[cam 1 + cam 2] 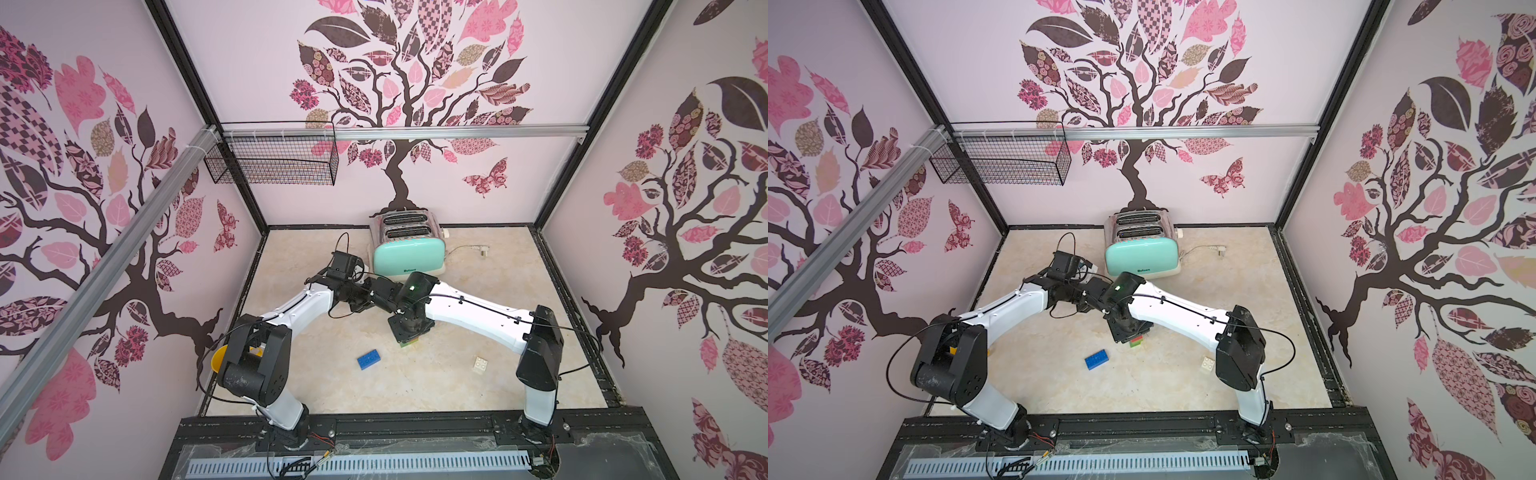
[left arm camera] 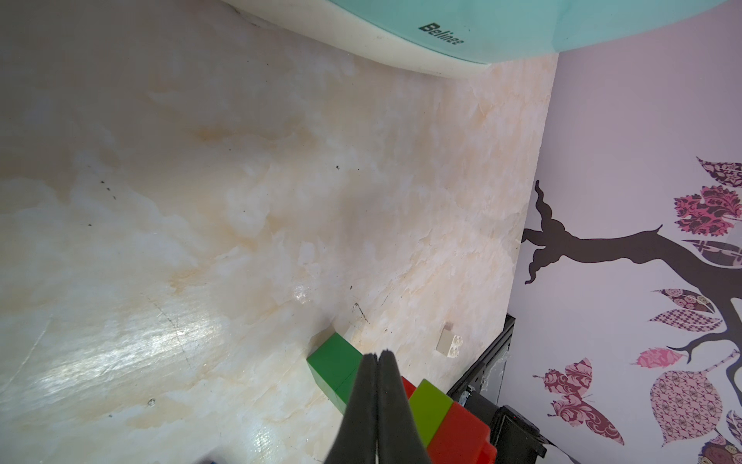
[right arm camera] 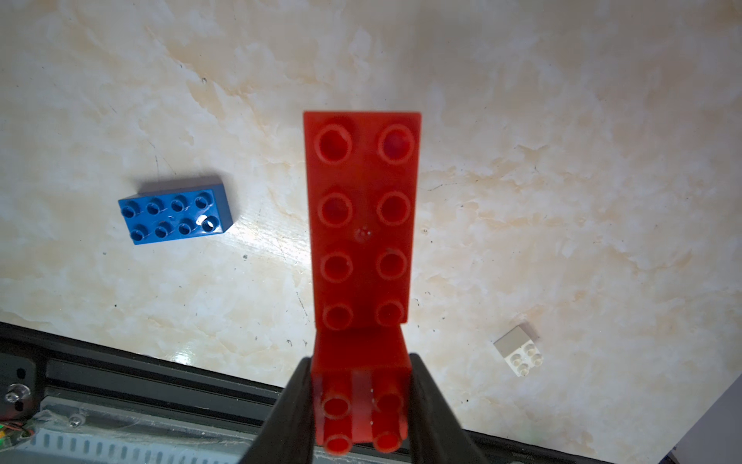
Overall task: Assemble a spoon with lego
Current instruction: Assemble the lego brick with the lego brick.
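While arms cross, toaster (image 1: 409, 249) behind, blue brick (image 1: 368, 360); white brick (image 1: 481, 365) nearby

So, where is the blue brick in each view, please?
Top views: blue brick lies flat on the table, near the front rail, between the arms.
Left wrist: not in it.
Right wrist: blue brick, studs up, beside the held red brick.
Shared landmark: white brick.
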### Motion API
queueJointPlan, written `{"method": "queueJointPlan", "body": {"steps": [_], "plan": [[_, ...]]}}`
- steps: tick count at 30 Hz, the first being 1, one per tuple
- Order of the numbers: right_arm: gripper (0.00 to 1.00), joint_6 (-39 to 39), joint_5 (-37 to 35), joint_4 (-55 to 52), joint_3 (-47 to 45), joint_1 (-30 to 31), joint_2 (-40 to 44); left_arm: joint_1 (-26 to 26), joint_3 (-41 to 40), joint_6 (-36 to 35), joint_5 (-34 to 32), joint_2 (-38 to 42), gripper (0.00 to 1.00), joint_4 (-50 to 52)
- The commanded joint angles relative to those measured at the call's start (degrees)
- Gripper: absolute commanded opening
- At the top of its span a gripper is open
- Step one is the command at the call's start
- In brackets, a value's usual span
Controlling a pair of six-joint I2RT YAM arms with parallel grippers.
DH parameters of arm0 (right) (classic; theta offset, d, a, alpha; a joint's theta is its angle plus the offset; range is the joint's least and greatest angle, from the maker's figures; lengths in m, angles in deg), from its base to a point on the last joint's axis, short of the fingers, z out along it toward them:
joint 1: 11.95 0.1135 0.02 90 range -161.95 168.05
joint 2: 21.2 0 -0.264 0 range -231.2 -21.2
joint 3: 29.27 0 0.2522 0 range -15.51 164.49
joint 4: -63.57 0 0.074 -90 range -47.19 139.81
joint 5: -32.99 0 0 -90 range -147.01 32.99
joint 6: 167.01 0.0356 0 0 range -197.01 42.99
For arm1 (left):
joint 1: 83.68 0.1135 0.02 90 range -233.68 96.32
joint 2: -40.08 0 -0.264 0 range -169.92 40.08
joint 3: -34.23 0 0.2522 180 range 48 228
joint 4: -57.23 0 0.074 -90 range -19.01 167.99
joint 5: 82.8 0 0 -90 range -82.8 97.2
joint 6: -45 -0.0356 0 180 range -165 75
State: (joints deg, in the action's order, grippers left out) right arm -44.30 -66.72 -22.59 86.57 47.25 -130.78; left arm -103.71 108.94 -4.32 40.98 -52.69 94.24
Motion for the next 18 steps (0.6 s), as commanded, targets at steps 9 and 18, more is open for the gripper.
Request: {"method": "queueJointPlan", "body": {"steps": [9, 18], "plan": [[0.25, -1.1, 0.4, -2.5, 2.7, -0.4, -2.6, -0.4, -0.6, -0.4, 0.7, 0.6, 0.00, -0.4], [0.26, -2.3, 1.6, -4.0, 2.5, -1.5, -4.1, -0.4, -0.7, -0.2, 0.8, 0.5, 0.00, -0.5]]}}
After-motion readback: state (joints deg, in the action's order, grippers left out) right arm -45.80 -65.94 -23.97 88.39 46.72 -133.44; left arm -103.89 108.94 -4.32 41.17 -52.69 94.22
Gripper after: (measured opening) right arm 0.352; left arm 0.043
